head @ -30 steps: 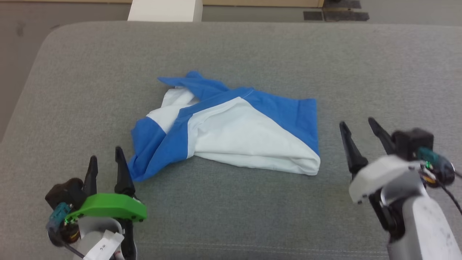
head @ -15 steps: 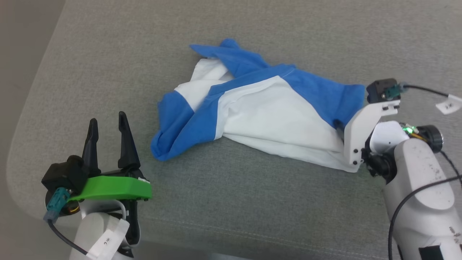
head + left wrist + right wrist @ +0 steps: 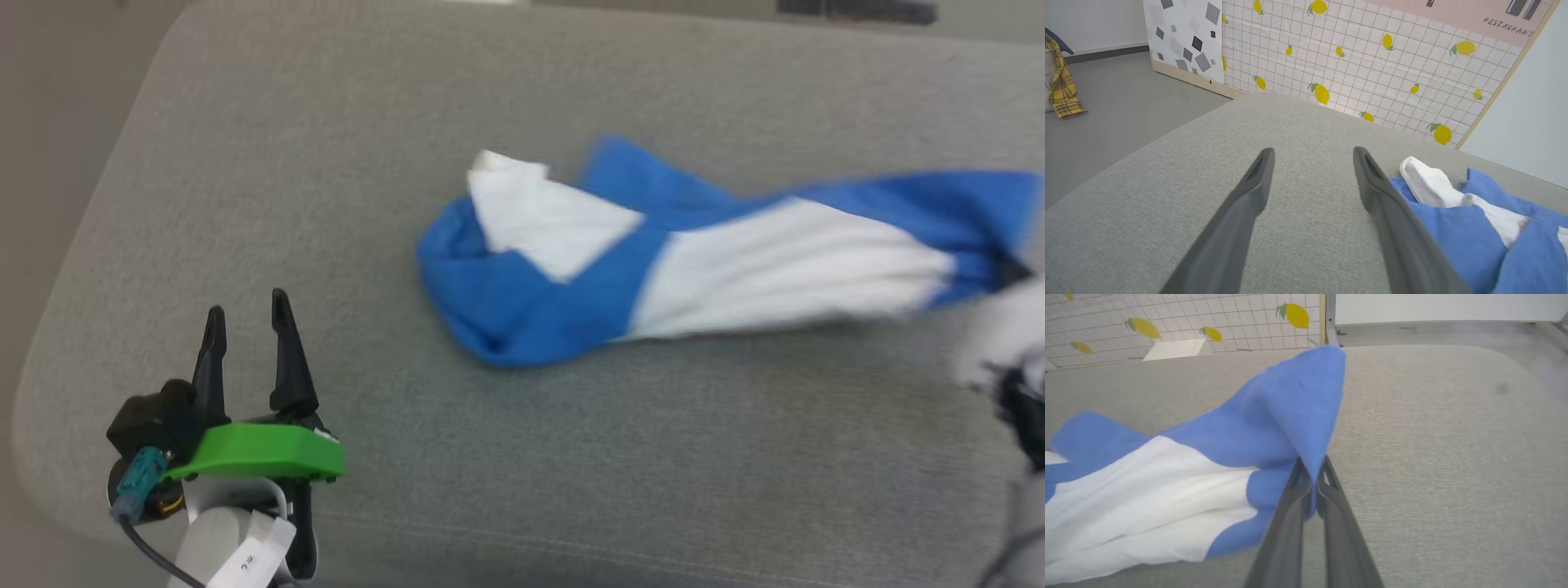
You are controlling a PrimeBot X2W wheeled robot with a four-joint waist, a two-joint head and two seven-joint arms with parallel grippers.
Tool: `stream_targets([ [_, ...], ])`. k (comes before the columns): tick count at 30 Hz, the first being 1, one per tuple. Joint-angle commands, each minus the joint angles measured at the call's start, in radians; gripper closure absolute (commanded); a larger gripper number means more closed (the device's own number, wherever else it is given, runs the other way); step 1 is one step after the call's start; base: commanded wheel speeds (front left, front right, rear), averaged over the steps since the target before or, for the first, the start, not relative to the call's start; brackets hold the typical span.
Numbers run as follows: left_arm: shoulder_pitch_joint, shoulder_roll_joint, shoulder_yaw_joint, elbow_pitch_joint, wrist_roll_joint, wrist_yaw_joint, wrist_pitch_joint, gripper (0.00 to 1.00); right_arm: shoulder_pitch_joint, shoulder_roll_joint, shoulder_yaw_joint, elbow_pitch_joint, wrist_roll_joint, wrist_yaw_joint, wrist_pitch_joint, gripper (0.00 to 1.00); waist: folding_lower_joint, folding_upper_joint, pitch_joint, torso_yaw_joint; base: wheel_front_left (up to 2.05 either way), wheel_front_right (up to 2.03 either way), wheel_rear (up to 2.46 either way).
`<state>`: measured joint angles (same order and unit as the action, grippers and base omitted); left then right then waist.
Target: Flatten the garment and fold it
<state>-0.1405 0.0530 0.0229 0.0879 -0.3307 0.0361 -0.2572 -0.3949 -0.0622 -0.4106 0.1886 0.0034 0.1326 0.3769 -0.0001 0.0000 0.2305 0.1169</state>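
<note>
The garment [image 3: 718,261], a white T-shirt with royal-blue sleeves, lies stretched out sideways on the grey cushion [image 3: 522,457], bunched at its left end and pulled taut toward the right edge of the head view. My right gripper [image 3: 1312,469] is shut on a blue fold of the garment [image 3: 1290,416], the cloth rising in a peak above its fingertips. In the head view that arm is a pale blur at the right edge. My left gripper [image 3: 245,327] stands open at the lower left, well clear of the cloth. In the left wrist view the garment [image 3: 1474,228] lies just right of my left gripper [image 3: 1312,153].
The cushion's rounded left corner [image 3: 49,425] drops to grey floor close to the left arm. A lemon-patterned tiled panel [image 3: 1372,61] stands beyond the far side. A yellow plaid cloth [image 3: 1061,85] hangs off to the left. Bare cushion lies in front of the garment.
My right gripper has shut on the garment's blue right end and dragged it rightward, stretching it out long. The head camera has shifted. The left gripper stays open and still.
</note>
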Motion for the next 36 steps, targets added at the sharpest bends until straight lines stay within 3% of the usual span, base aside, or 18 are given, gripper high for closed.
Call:
stream_targets([
  [1, 0.014, -0.003, 0.005, 0.002, 0.01, 0.0, -0.004, 0.0, 0.041, -0.003, -0.042, -0.029, -0.01, -0.002, 0.002, 1.0, 0.0001, 0.0, -0.053, -0.054, 0.0, 0.0, 0.0],
  [5, 0.029, -0.003, 0.011, 0.005, 0.019, -0.006, -0.004, 0.0, 0.153, 0.007, -0.167, -0.08, -0.027, -0.002, 0.066, 1.0, 0.0001, 0.0, -0.069, -0.091, 0.0, 0.0, 0.0],
  [7, 0.031, -0.003, 0.018, 0.016, 0.024, -0.016, -0.004, 0.0, 0.229, 0.011, -0.225, -0.045, 0.005, -0.002, 0.136, 1.0, 0.0001, 0.0, -0.074, -0.12, 0.0, 0.0, 0.0],
  [13, 0.028, -0.003, 0.007, 0.038, 0.029, -0.027, -0.004, 0.0, 0.286, 0.012, -0.223, 0.081, 0.09, -0.002, 0.136, 1.0, 0.0001, 0.0, -0.083, -0.143, 0.0, 0.0, 0.0],
  [14, 0.028, -0.003, 0.004, 0.041, 0.029, -0.027, -0.005, 0.0, 0.287, 0.012, -0.209, 0.089, 0.104, -0.002, 0.111, 0.85, 0.0001, 0.0, -0.084, -0.146, 0.0, 0.0, 0.0],
  [15, 0.028, -0.003, -0.001, 0.044, 0.027, -0.027, -0.005, 0.0, 0.29, 0.012, -0.193, 0.096, 0.117, -0.002, 0.074, 0.0, 0.0001, 0.0, -0.085, -0.15, 0.0, 0.0, 0.0],
  [21, 0.005, -0.003, -0.059, 0.092, 0.003, -0.027, -0.005, 0.0, 0.314, 0.012, -0.083, 0.085, 0.13, -0.002, -0.16, 0.0, 0.0001, 0.0, -0.089, -0.166, 0.0, 0.0, 0.0],
  [26, -0.069, -0.003, -0.148, 0.174, -0.033, -0.02, 0.039, 0.0, 0.336, 0.012, 0.033, 0.043, 0.15, -0.002, -0.29, 0.0, 0.0001, 0.0, -0.085, -0.18, 0.0, 0.0, 0.0],
  [32, -0.202, -0.003, -0.243, 0.316, -0.045, 0.023, 0.216, 0.0, 0.34, 0.012, 0.133, -0.017, 0.17, -0.002, -0.321, 0.0, 0.0001, 0.0, -0.07, -0.203, 0.0, 0.0, 0.0],
  [36, -0.303, 0.002, -0.273, 0.459, -0.036, 0.067, 0.424, 0.0, 0.341, 0.012, 0.188, -0.064, 0.188, -0.002, -0.311, 0.0, 0.0001, 0.0, -0.055, -0.224, 0.0, 0.0, 0.0],
])
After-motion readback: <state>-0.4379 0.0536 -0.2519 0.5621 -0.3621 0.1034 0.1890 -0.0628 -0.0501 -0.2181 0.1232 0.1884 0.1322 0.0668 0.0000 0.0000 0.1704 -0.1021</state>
